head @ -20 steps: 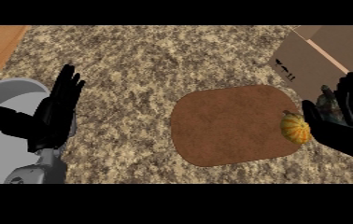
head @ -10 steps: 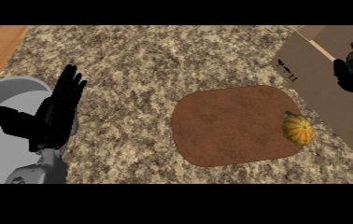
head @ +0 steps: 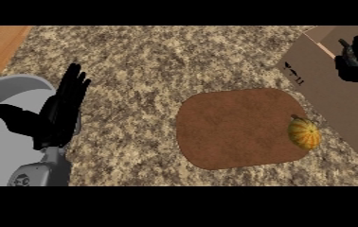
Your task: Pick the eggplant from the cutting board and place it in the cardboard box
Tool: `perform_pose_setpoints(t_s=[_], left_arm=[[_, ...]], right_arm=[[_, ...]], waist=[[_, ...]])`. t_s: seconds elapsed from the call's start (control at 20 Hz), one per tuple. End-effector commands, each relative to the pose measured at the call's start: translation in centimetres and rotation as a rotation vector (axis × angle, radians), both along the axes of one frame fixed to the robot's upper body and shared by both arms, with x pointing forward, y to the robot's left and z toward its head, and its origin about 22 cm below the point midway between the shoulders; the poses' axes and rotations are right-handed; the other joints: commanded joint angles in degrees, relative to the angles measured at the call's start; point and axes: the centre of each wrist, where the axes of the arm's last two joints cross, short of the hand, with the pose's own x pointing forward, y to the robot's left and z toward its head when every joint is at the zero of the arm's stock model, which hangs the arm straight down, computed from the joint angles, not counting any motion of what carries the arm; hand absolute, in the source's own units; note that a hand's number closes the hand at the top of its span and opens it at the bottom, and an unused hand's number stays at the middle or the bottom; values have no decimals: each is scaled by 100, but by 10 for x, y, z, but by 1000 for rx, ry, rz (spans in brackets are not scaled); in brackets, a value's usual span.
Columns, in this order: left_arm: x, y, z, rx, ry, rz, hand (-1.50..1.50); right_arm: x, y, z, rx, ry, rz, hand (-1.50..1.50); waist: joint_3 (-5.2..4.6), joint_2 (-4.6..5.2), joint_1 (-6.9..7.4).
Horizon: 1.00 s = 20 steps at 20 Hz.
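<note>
Head view: striped vegetable at cutting board's (head: 231, 126) right edge, left hand (head: 61, 111) open, empty.

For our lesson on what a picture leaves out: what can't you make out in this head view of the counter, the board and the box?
- Cardboard box: cut off by the right edge; its inside is out of sight.
- Right hand: mostly beyond the right edge, fingers unreadable.
- Yellow-orange striped vegetable on the cutting board: too small to tell which kind.

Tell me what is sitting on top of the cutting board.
Only a yellow-orange striped vegetable lies on the cutting board, at its right edge beside the cardboard box. The rest of the board's top is bare. What is under the board cannot be seen.
</note>
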Motion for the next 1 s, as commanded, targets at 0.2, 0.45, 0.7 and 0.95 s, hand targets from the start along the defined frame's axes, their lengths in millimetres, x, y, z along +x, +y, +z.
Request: perform_pose_setpoints(t_s=[0.2,0.45,0.7,0.95], left_arm=[[-1,0,4,1,-4,-9,0],[6,-8,-2,12,-5,0,0],[-8,11,7,11,-3,0,0],[-12,3,-7,12,4,25,0]], right_arm=[[9,-46,-55,-45,348,-70,-150],[27,-49,-45,119,71,23,-150],[30,-58,-19,317,-239,101,-150],[25,-87,-12,623,-244,114,-150]], waist=[[49,41,29],[52,33,-30],[55,-8,5],[47,-20,-80]])
